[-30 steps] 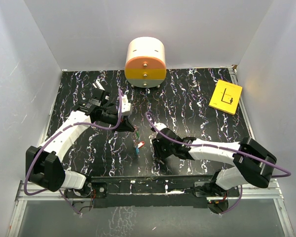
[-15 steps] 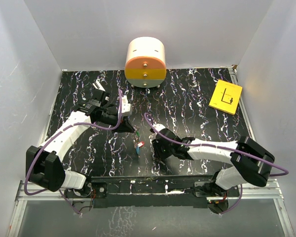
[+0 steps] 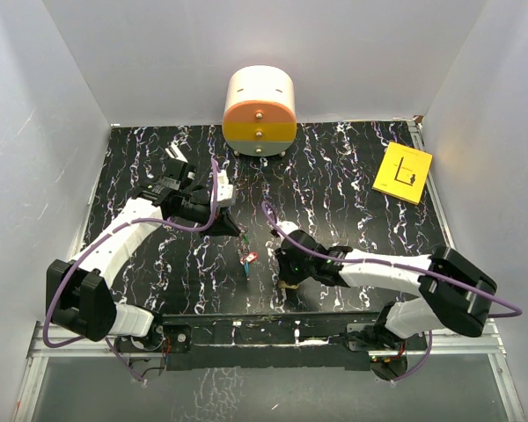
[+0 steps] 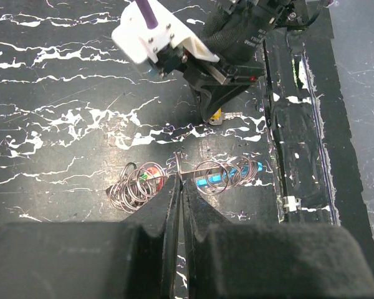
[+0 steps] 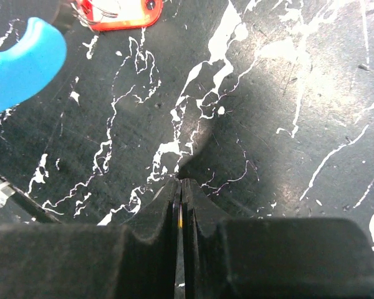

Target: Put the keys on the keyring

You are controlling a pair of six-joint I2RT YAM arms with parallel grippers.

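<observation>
The keyring (image 4: 210, 169) is a tangle of wire loops strung out just in front of your left gripper (image 4: 177, 187). Its fingers are clenched on a thin strand near the tangle's middle. Pinching there leaves a bundle free on each side and turns the loops toward the other arm. The red key (image 4: 151, 172) and green key (image 4: 139, 177) sit in one bundle and the blue key (image 4: 221, 179) in the other, so I judge those three already threaded. From your right wrist, the blue head is large and blurred while the red one is sharp. That suggests the tangle hangs tilted, partly off the table (image 3: 352, 193), though I cannot tell whether its low end touches. Just beyond the rings, your right gripper (image 4: 217, 109) points down at the table with its fingers pressed together on a yellow key (image 4: 217, 117). The head is pinched and the metal blade sticks out sideways; its own camera shows only a yellow sliver between the fingers. I read this as the key left to add, held near the open loops for threading. If the fingers cover the hole in its head, you will likely need a different hold first. The orange-and-white canister (image 3: 260, 110) and yellow card (image 3: 403, 172) lie well apart at the far side, out of your way.
</observation>
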